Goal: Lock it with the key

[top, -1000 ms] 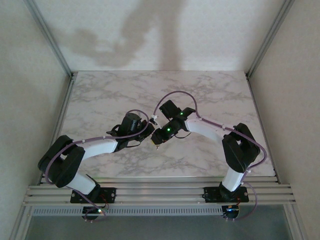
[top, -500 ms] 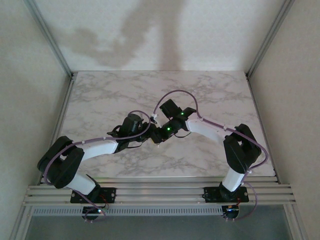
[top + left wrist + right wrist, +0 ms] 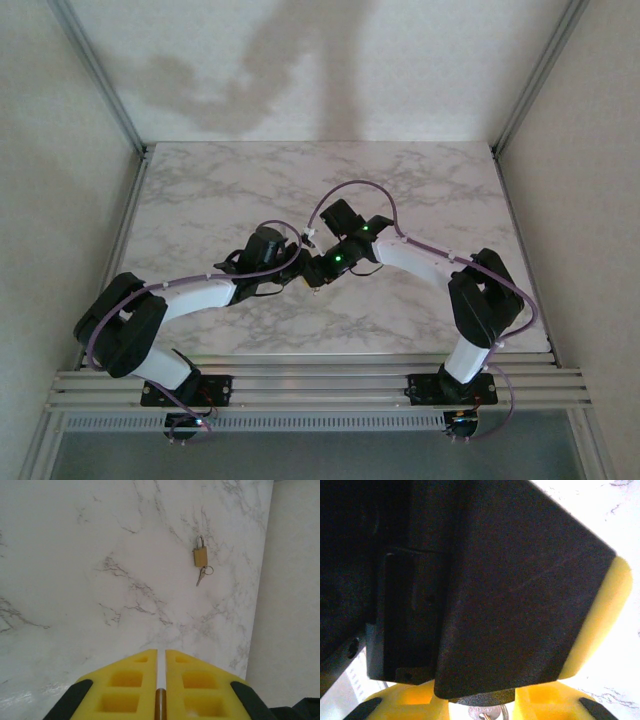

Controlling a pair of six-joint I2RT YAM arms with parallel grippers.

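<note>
Left gripper: fingers together, a thin slit between them; whether they pinch anything cannot be told.
Right gripper: clamped on a dark lock, tight under the left gripper's black body.
Key: a silvery bit at the dark lock, cut off by the frame edge.
Brass padlock: off the table, up between the two grippers.

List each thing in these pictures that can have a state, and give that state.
Left gripper, yellow fingers: shut, only a thin slit between them.
Right gripper, yellow fingers: closed on a dark object, mostly hidden.
Small brass padlock: shackle looks closed, held up off the marble table.
Small silvery key on a ring: at that padlock's base.
</note>
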